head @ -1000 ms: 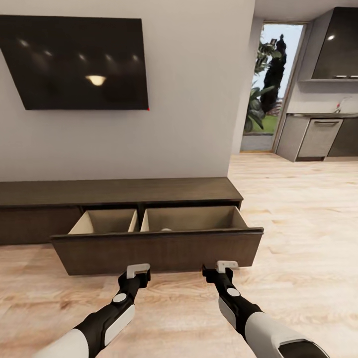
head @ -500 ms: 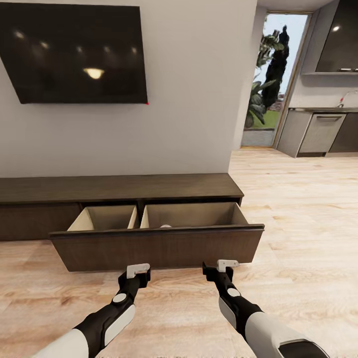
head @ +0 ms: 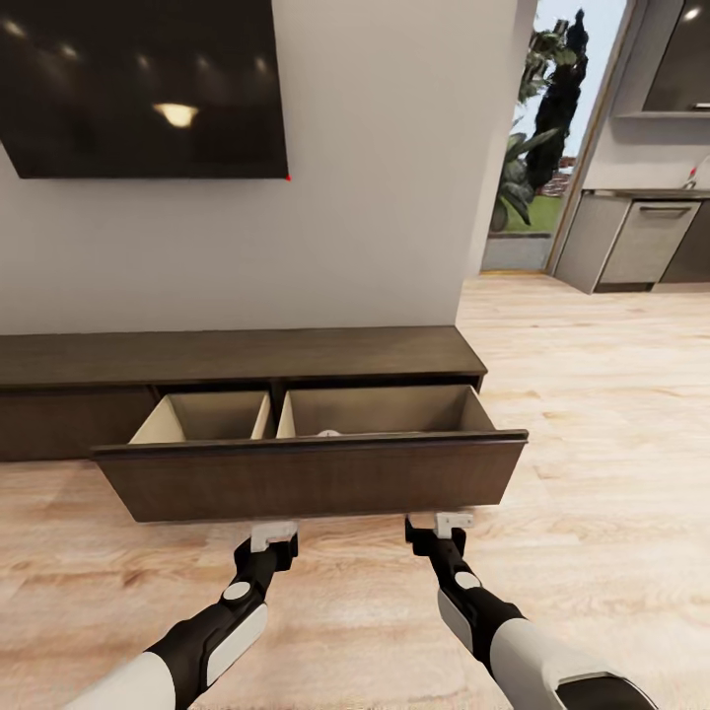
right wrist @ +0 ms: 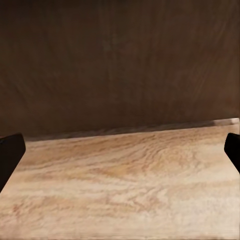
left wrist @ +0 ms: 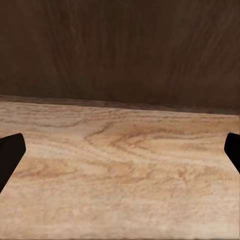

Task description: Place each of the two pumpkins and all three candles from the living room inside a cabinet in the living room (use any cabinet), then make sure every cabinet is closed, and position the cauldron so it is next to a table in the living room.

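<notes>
Both grippers, left (head: 273, 536) and right (head: 453, 523), hang with fingers spread and empty, low near the front panel of the cabinet's (head: 237, 357) pulled-out drawer (head: 311, 476). A pale object (head: 328, 433) barely shows inside the drawer. Risk: uneven contact from the two grippers could skew the drawer and leave it partly open.

A pale wall (head: 375, 197) carries a dark wall-mounted screen (head: 138, 89) with ceiling-light reflections. Light wood floor (head: 592, 414) runs right — to a bright glass doorway (head: 537, 148) with greenery, beside grey kitchen units (head: 646, 242).
</notes>
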`<state>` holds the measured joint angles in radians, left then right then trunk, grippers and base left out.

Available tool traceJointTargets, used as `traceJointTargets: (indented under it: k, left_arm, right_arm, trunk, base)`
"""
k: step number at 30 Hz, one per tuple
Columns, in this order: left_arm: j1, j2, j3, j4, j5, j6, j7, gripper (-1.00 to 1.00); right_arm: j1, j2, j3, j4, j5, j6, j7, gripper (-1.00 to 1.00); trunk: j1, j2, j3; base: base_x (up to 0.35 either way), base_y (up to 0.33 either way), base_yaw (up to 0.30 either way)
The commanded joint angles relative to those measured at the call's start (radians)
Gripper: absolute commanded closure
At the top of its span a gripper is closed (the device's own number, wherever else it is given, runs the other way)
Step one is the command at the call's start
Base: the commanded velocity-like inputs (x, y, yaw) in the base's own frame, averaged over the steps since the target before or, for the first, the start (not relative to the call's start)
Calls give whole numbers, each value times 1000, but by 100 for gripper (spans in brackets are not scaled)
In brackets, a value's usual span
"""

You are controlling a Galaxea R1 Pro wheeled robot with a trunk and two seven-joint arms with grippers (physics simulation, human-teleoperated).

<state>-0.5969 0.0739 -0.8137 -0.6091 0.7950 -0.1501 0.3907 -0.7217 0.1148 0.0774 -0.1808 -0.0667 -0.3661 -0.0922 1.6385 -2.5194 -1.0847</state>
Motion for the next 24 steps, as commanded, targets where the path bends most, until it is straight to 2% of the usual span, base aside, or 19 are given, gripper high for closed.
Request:
traceJointTargets:
  k: [1, 3, 12, 24]
  left_arm:
    - [-1, 1, -8, -1, 10, -6, 7, -100]
    - [-1, 1, -8, -1, 10, -6, 7, -100]
    - [-1, 1, -8, -1, 10, -6, 8, -100]
    - [-1, 0, -7, 0, 10, -5, 8, -100]
  right_arm:
    - [-1, 0, 8, 1, -7, -3, -5, -100]
    - [-1, 0, 9, 1, -7, -3, -5, -100]
    - [-1, 0, 10, 1, -6, -2, -4, -100]
    - [-1, 0, 10, 1, -5, -2, -4, -100]
  trunk:
    - [0, -1, -5]
    - [1, -1, -13]
    - [1, -1, -13]
    - [1, -1, -13]
  base:
    - [0, 0, 0]
    - [0, 0, 0]
    - [7, 0, 0]
    - [229, 0, 0]
